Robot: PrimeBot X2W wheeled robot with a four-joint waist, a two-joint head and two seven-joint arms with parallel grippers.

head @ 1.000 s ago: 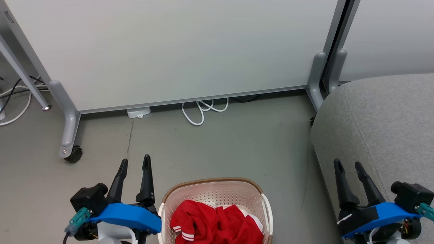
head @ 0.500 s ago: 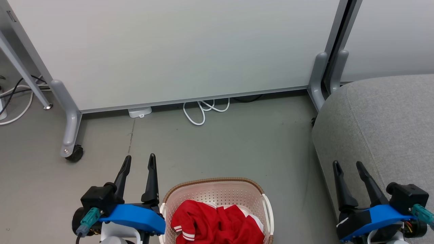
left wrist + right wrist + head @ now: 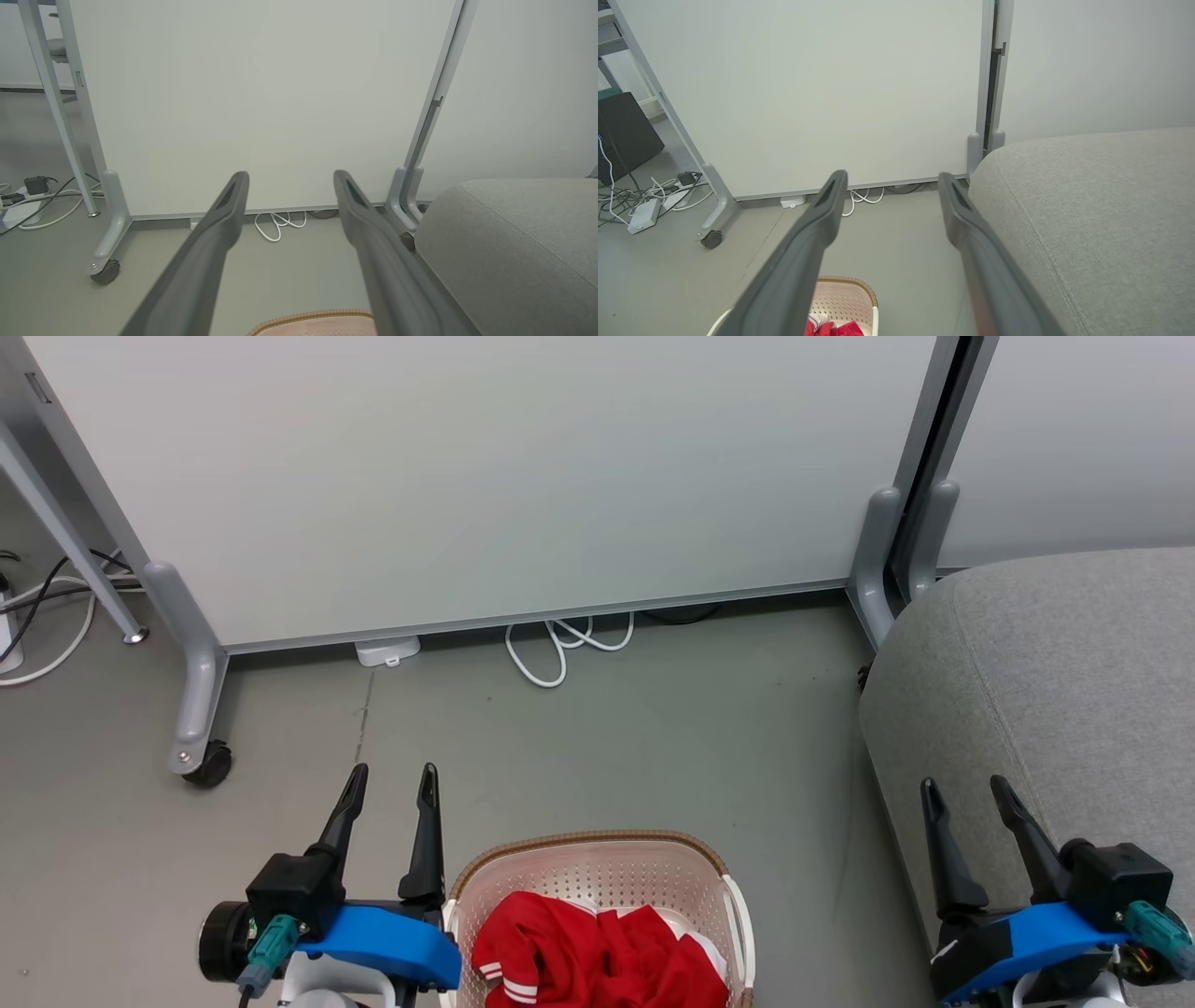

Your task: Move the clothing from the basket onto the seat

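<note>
Currently: left gripper (image 3: 394, 771) sits at the lower left of the head view, fingers apart, nothing between them, tips over bare floor (image 3: 653, 747) just left of the basket (image 3: 597, 841). Right gripper (image 3: 963, 784) is at the lower right, fingers likewise apart and empty, in front of the seat (image 3: 1055, 663) at its left edge.

Clothing (image 3: 597, 957) is bunched inside the basket at bottom centre: red, with white striped trim at its lower left. None of it is on the seat. The basket stands on the floor between the two grippers, closer to the left one, with a strip of floor between it and the seat.

Left wrist view: the basket's brown rim is at the bottom edge between the fingers, seat at lower right. Right wrist view: basket with red cloth at bottom left, seat at right.

Background: white partition panel (image 3: 485, 476) on a castered leg (image 3: 207, 761), white cable (image 3: 560, 649) looped at its base.
</note>
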